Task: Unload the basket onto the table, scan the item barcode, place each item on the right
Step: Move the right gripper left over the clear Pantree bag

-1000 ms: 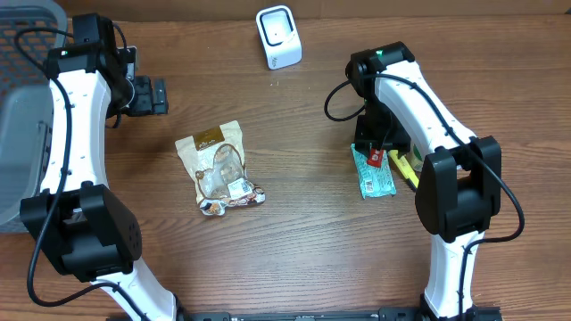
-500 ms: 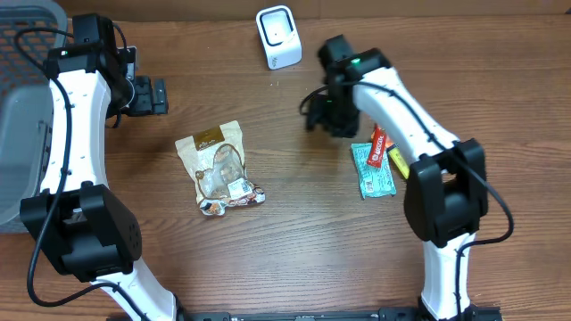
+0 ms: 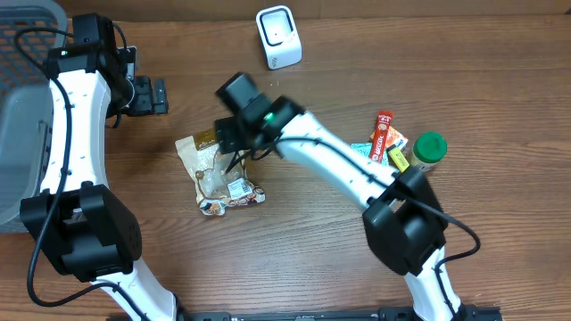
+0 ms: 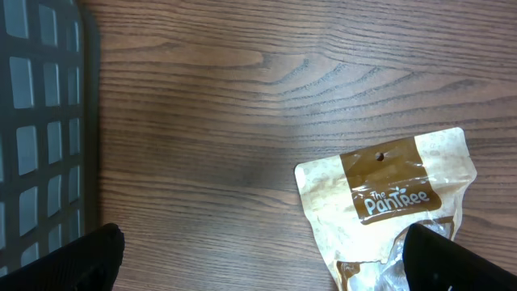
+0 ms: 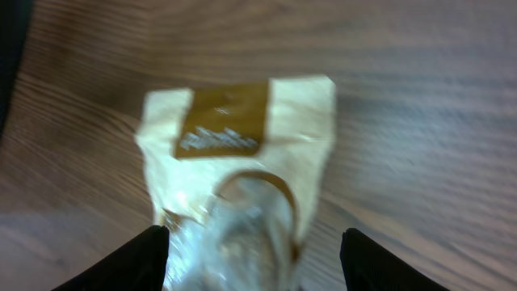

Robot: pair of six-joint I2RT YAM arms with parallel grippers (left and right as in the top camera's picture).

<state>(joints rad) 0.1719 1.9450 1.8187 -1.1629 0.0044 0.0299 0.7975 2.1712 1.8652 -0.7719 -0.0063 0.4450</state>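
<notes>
Brown-and-cream snack pouch [image 3: 219, 168] looks like the item to scan. It's lying flat on the table [image 3: 312, 259], printed side up, with nothing gripping it.

The right fingers [image 5: 145, 263] are partly open, one on either side of the pouch's header end. They are well above it, not touching the film. My guess is they're held open to straddle the bag before closing on it, since a floppy pouch is easiest to grab by its flat top strip.

The left fingers [image 4: 81, 259] are fully spread and hold nothing. They're parked off the pouch's top corner, over towards the grey basket [image 3: 27, 134], probably to leave the other arm a clear run.

The white scanner [image 3: 278, 36] stands well beyond the pouch's top edge. So the bag will need lifting and carrying over there.

There's a white label [image 3: 239, 188] near the pouch's bottom end. It could be the barcode, but it's too small to tell.

A red stick pack [image 3: 382, 135] and a green-capped bottle [image 3: 428, 152] sit well away from the pouch, on the far side from the basket.
</notes>
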